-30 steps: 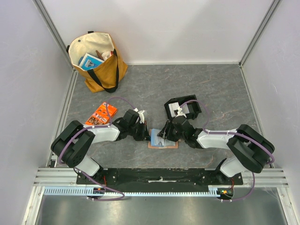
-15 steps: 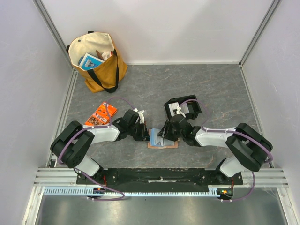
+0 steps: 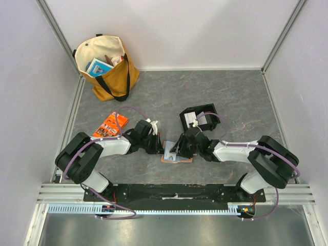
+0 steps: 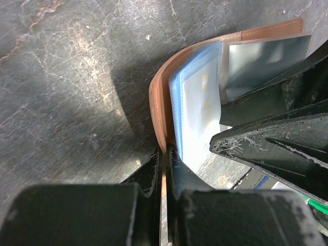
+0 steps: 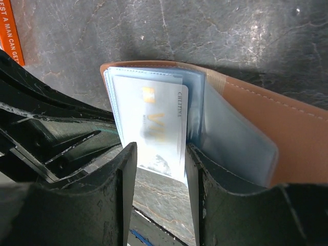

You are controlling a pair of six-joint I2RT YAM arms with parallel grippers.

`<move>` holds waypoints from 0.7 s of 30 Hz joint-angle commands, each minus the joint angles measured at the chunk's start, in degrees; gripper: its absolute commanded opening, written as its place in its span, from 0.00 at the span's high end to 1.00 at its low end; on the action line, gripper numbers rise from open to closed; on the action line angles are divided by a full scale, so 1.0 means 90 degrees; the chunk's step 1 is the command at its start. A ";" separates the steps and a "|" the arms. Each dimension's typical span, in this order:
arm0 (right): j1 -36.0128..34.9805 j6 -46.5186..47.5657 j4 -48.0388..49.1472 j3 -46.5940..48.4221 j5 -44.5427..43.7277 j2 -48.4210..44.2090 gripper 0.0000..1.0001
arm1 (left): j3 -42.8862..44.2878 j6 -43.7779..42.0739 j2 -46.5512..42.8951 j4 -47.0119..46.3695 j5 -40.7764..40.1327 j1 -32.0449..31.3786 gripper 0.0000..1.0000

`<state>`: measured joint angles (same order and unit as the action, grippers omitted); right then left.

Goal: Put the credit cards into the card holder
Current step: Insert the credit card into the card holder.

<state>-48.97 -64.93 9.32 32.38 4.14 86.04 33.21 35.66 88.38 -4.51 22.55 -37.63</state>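
The card holder lies open on the table between the two arms, tan-brown outside with light-blue sleeves inside. My left gripper is shut on the edge of its brown cover, holding that flap up. A pale credit card with gold print stands partway in a blue sleeve. My right gripper is at this card, part open and not gripping it. From above, the left gripper and right gripper meet over the wallet and hide most of it.
A black two-compartment tray with something white in it sits just behind the right arm. An orange printed packet lies just behind the left arm. A yellow and cream tote bag stands in the far left corner. Walls close in the table on three sides.
The right gripper has shifted slightly toward me over the card holder, covering more of it. The left gripper has held still.
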 commanded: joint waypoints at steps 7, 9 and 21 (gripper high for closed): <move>-0.0223 0.0874 -0.0768 0.0639 -0.0700 -0.0544 0.48 | -0.0341 -0.0056 0.0161 0.0755 -0.0767 -0.0067 0.98; -0.0213 0.1225 -0.1364 0.0757 -0.1278 -0.1080 0.43 | -0.0370 -0.0056 0.0073 0.0785 -0.0777 -0.0067 0.98; 0.1329 0.3317 -0.2793 0.2084 -0.2277 -0.2159 0.21 | -0.0126 -0.0241 -0.0591 0.1185 -0.0689 -0.0067 0.98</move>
<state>-41.19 -42.94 -10.13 46.87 -12.60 64.71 32.49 36.10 84.53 0.38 19.33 -38.02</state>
